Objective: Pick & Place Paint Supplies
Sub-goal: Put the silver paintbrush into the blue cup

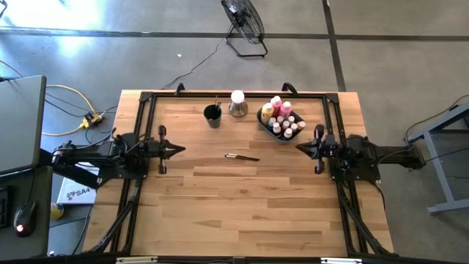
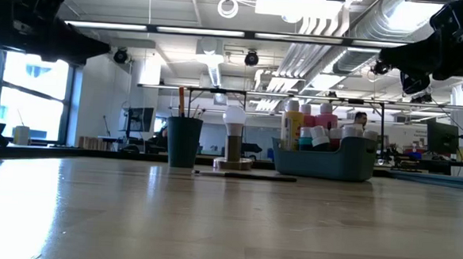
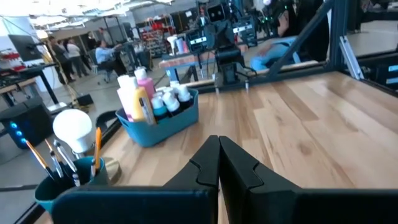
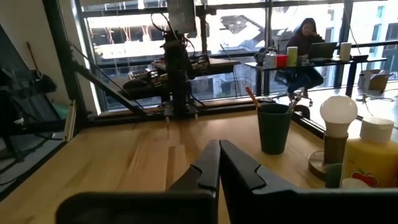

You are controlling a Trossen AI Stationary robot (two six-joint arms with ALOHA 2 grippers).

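My left jaws (image 1: 181, 149) are pressed fully closed with nothing between them, held above the left side of the bench (image 1: 249, 213) and pointing toward its middle. My right jaws (image 1: 299, 147) are closed and empty too, held over the right side and pointing back at the left ones, so the two tips face each other across bare wood, well apart.

Between them, nearer the middle, a thin dark-handled brush (image 1: 242, 156) lies flat on the bench, touched by neither arm. Behind it, along the far edge, stands the dark cup (image 1: 212, 115) with more brushes (image 3: 57, 157) upright in it. Just beside the cup is a white bulb on a short round stand (image 1: 237, 103).

To the right of the stand sits the blue-grey bin (image 1: 269, 130), turned at a slant to the bench edge. Packed in it are the paint bottles: a yellow one (image 1: 267, 111), pink ones (image 1: 285, 108), and several small white-capped pots (image 1: 289, 132) toward the bin's near end. From my left wrist I also see a teal bottle (image 3: 158, 106) among them.

In the room beyond, a person (image 4: 306, 46) sits at a desk by the windows.
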